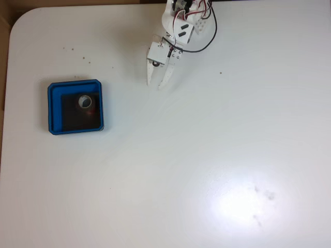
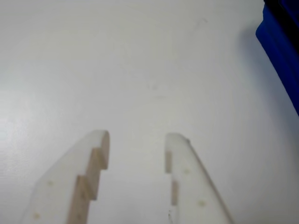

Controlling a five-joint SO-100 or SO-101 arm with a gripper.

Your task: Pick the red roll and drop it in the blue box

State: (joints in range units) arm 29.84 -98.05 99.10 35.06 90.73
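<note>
The red roll (image 1: pixel 85 103) lies inside the blue box (image 1: pixel 54 106), on its black floor toward the upper right; its pale core faces up and a bit of red side shows. The box sits at the left of the white table. My white gripper (image 1: pixel 154 84) hangs near the top centre of the fixed view, well to the right of the box, fingers pointing down the image. In the wrist view my gripper (image 2: pixel 138 137) is open with only bare table between its fingers, and a corner of the blue box (image 2: pixel 280 42) shows at the upper right edge.
The white table (image 1: pixel 207 165) spreads wide to the right and below, with a few small dark specks (image 1: pixel 77 51) near the top left and a glare patch at lower right. The table's left edge runs close to the box.
</note>
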